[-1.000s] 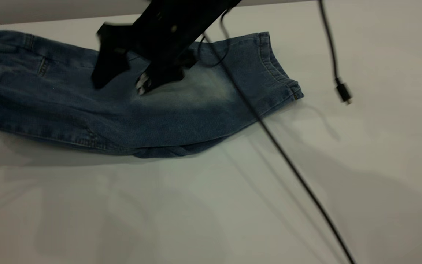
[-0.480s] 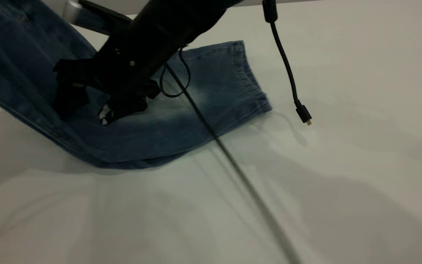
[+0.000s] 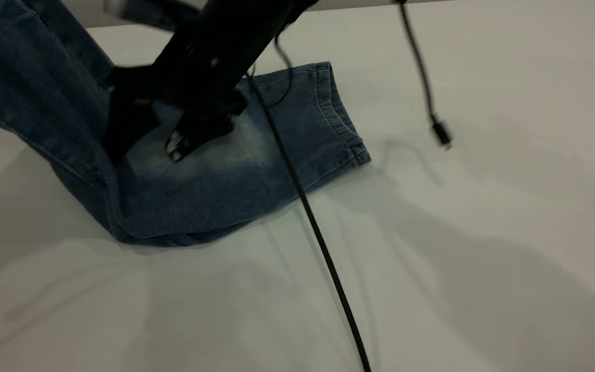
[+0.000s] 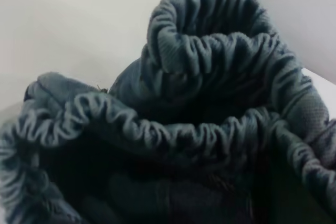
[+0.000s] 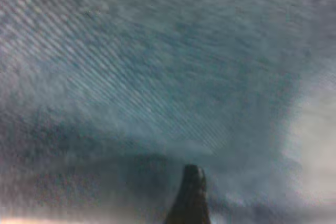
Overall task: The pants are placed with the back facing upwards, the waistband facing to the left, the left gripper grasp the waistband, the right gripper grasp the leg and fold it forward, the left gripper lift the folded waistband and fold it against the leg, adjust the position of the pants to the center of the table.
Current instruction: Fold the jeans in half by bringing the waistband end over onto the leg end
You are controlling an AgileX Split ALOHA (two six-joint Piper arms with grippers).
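Observation:
The blue denim pants (image 3: 209,191) lie partly on the white table (image 3: 483,268); their left part rises steeply off the tabletop and out of the picture. The gathered waistband (image 4: 210,72) fills the left wrist view, bunched close against the camera, with the left gripper shut on it and its fingers hidden in the dark folds. My right gripper (image 3: 153,137), with white flecks on one tip, stands open just over the leg (image 3: 277,150), by its pale faded patch. One of its fingertips (image 5: 191,192) shows against denim in the right wrist view. The leg's hem (image 3: 339,119) points right.
A black cable (image 3: 318,237) runs from the right arm across the leg and down over the table's front. A second cable with a small plug (image 3: 439,132) dangles to the right of the hem. Bare tabletop spreads to the front and right.
The left part of the pants has gone from lying flat to hanging lifted. The leg and hem have slid left. The right gripper has shifted left with them, still open.

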